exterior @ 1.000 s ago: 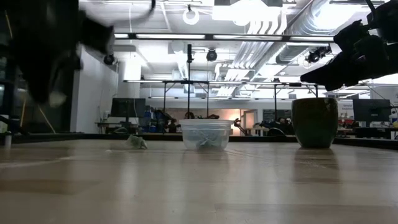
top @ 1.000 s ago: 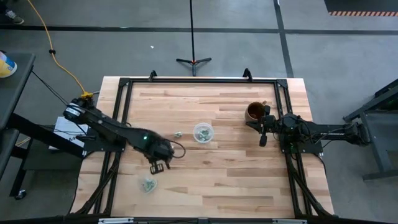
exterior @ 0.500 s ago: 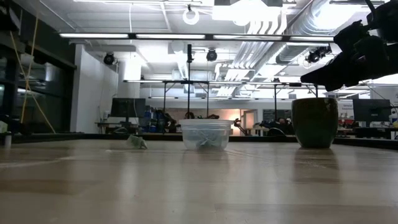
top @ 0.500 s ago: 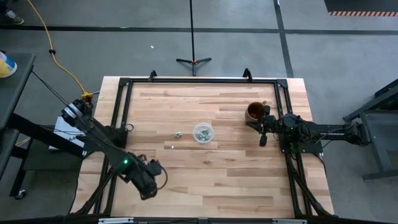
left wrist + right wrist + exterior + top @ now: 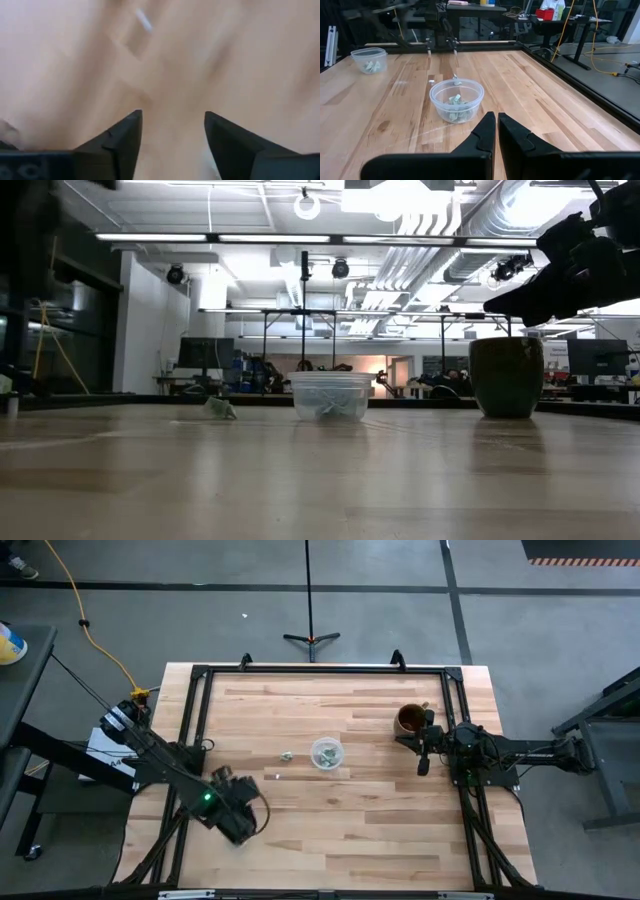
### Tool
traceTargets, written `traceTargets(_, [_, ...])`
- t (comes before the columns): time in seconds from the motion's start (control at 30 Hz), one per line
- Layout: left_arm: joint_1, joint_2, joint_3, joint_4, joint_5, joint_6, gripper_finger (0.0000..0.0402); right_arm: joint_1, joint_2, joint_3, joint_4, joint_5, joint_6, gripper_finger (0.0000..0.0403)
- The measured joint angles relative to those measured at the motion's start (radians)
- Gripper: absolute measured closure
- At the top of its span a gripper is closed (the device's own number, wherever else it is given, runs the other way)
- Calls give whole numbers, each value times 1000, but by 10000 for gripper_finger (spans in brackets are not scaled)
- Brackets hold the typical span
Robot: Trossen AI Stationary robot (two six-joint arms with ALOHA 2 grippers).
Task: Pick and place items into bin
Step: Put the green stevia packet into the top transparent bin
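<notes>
1. The step in hand is judged to be a fetch of another of the tiny pale green-grey pieces [image 5: 287, 755] for the clear round plastic cup [image 5: 326, 752] at the left front of the pale wooden worktop [image 5: 350, 710]. One piece is seen just left of the middle cup, apart from its wall; several more lie inside it [image 5: 454, 101].
2. The left front cup [image 5: 369, 59] holding further pieces is shown in the right wrist view, well beyond the middle cup, near the worktop's edge.
3. For a clean pick, the fingers should be lowered astride a single piece and closed only once it sits between them; a piece this small is easily pushed aside by a fingertip.
4. The left pincer [image 5: 172, 130] is held open and empty over bare wood, well to the left of the middle cup and nearer the front edge, its arm stretched diagonally across from the left rim.
5. The right pincer [image 5: 496, 120] is closed on nothing and pointed toward the middle cup from well to its right, parked beside the brown ceramic mug [image 5: 410, 719].
</notes>
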Motion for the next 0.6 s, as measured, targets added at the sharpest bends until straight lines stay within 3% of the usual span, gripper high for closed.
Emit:
traceTargets(0.07, [53,0,0,-18,-103,66,139,0,0,0,0,0,-2,391])
traceTargets(0.23, [299,-1,-24,43,-129,369,128,0,0,0,0,-9,0,391])
traceTargets(0.3, [408,-1,-64,163,-77,538,132,0,0,0,0,-19,0,391])
traceTargets(0.43, [611,5,-143,414,120,824,142,0,0,0,-1,-25,0,391])
traceTargets(0.6, [779,8,-211,559,201,970,153,0,0,0,-1,-24,0,391])
